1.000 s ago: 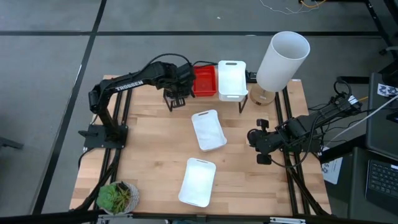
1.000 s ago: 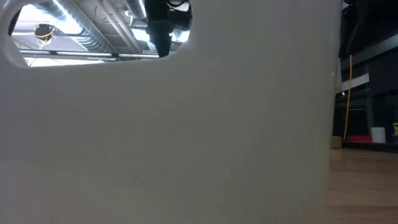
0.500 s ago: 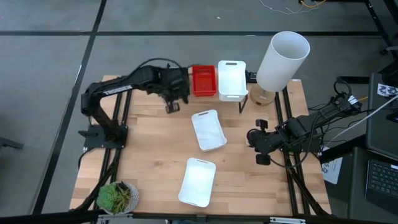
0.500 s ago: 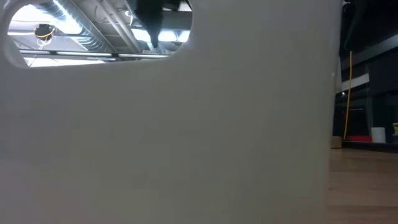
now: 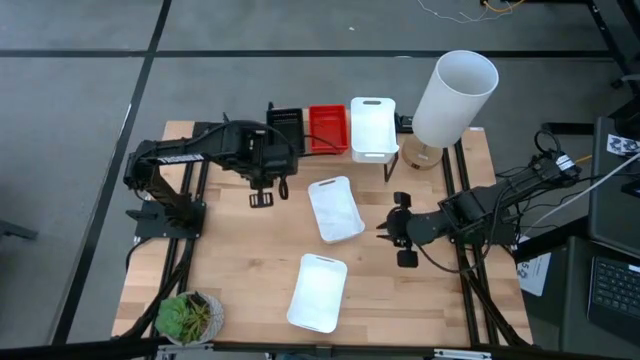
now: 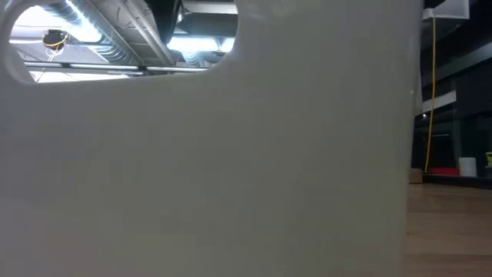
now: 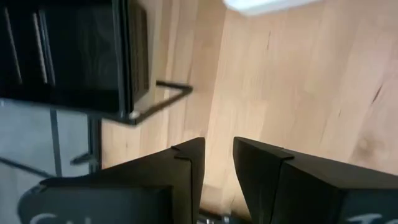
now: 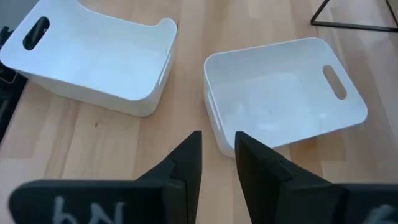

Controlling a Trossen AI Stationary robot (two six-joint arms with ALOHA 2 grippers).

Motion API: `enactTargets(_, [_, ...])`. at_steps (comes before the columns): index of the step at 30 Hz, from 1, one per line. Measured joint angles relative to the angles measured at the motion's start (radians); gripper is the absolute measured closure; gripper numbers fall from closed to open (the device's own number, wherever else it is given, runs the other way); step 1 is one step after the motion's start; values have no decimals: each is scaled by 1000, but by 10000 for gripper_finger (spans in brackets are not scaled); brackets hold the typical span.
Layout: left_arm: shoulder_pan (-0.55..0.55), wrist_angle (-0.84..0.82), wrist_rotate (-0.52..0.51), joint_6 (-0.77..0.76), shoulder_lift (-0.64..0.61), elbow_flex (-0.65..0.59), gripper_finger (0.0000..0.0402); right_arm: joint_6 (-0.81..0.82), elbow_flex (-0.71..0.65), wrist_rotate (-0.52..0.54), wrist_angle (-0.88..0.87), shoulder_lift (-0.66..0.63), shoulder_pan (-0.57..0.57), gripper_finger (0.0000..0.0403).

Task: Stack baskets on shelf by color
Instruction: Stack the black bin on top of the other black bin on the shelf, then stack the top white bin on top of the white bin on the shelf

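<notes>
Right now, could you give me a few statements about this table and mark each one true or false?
1. A black basket, a red basket and a white basket sit side by side on the shelf. True.
2. Two white baskets lie on the table below the shelf. True.
3. The left gripper holds a red basket. False: it holds nothing and is over bare wood near the black basket.
4. The right gripper grips a white basket. False: it is beside the nearer one, empty.
5. A plant stands at a table corner. True.
</notes>
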Motion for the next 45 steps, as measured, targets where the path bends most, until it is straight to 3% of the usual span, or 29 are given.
enactTargets(5, [11, 47, 4, 45, 0, -5, 324, -19, 0, -2, 2, 29, -15, 306])
enactTargets(12, [93, 197, 72, 143, 1, -165, 324, -19, 0, -55, -3, 34, -15, 306])
enactTargets(18, [173, 279, 48, 171, 1, -246, 325, -21, 0, -55, -5, 33, -15, 306])
enactTargets(30, [260, 367, -16, 226, 1, -262, 331, -25, 0, -54, -20, 33, -15, 306])
enactTargets(45, [179, 382, -16, 201, 1, -262, 331, -25, 0, -53, -30, 32, -15, 306])
